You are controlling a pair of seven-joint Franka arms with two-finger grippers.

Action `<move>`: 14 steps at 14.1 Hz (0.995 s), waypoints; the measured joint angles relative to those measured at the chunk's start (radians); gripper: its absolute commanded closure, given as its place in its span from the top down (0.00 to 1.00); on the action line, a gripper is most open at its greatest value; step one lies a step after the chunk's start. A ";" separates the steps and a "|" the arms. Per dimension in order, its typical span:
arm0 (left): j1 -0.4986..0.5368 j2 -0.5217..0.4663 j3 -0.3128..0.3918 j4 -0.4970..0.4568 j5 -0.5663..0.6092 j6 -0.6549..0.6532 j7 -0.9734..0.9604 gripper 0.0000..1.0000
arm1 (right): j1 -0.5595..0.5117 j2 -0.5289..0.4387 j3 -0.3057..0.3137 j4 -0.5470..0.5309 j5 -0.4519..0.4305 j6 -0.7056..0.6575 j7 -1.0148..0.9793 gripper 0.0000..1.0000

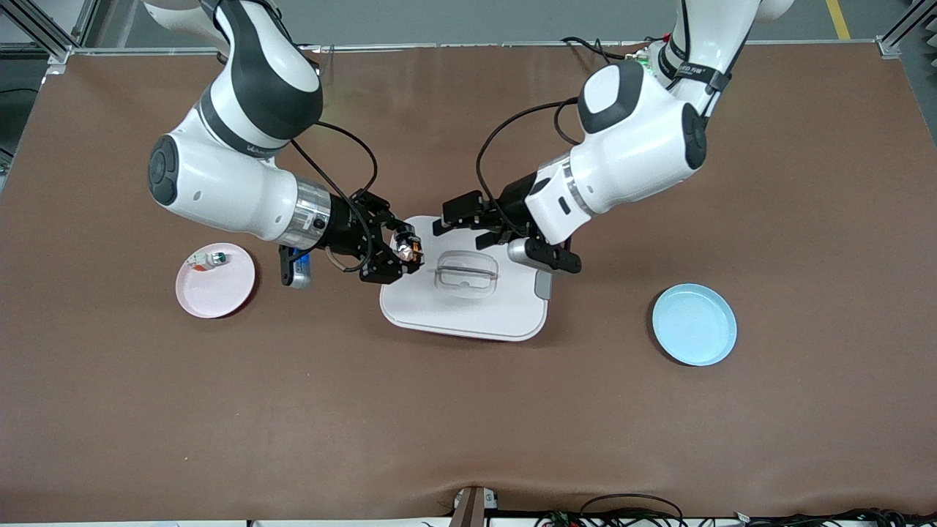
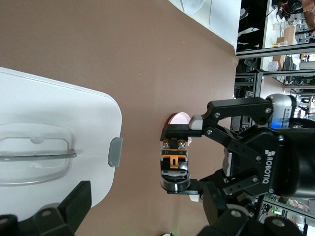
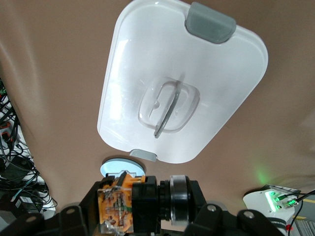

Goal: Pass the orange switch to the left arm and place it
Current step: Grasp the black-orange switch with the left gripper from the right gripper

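Left wrist view: right gripper [image 2: 175,164] clamps the orange switch [image 2: 174,167] crosswise, its round end free. Left gripper [image 1: 468,223], fingers apart, hangs over the box [image 1: 468,307] at the switch's three o'clock in the front view. A pink plate [image 1: 219,293] lies at nine o'clock.

White arms [image 1: 241,183], black joint bands, silver wrists, black linkage grippers, looping black cables, green light.

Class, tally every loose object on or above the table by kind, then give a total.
Plates: 2, pink plate, blue plate
Box: 1
Orange switch: 1
Small white piece: 1
Total: 5
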 measured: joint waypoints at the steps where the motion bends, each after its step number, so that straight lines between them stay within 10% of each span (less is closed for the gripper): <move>1: -0.005 0.007 0.000 0.000 0.000 0.012 0.000 1.00 | 0.007 0.016 0.000 0.019 0.000 0.001 0.014 0.00; 14: -0.045 0.091 0.000 0.030 -0.017 0.127 -0.001 1.00 | 0.049 0.070 0.000 0.094 0.000 0.007 0.067 0.00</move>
